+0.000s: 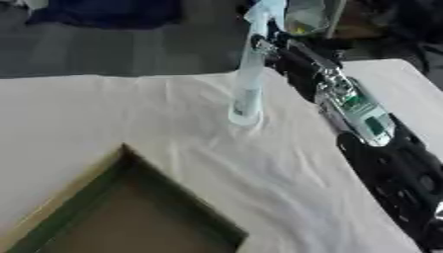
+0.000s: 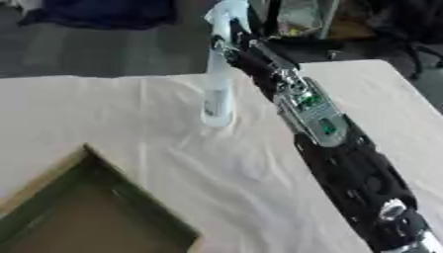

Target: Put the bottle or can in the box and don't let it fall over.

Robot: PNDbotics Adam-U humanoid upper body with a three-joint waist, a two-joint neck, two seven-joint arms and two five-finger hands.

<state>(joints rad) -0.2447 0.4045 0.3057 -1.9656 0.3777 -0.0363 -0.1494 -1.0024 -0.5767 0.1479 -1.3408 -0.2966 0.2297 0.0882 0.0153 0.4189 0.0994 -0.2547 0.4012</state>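
Clear plastic bottle [image 1: 246, 94], tall, likely light and tippy; right hand [image 1: 275, 47] curls around its upper body, box [image 1: 121, 212] below-left.

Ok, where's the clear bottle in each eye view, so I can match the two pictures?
Left eye view: the bottle stands upright just right of centre in the upper half, on the white cloth.
Right eye view: the bottle stands at about the centre line, upper half, same height.
Shared landmark: the open box, bottom left in both views; the right hand is at the bottle's top.
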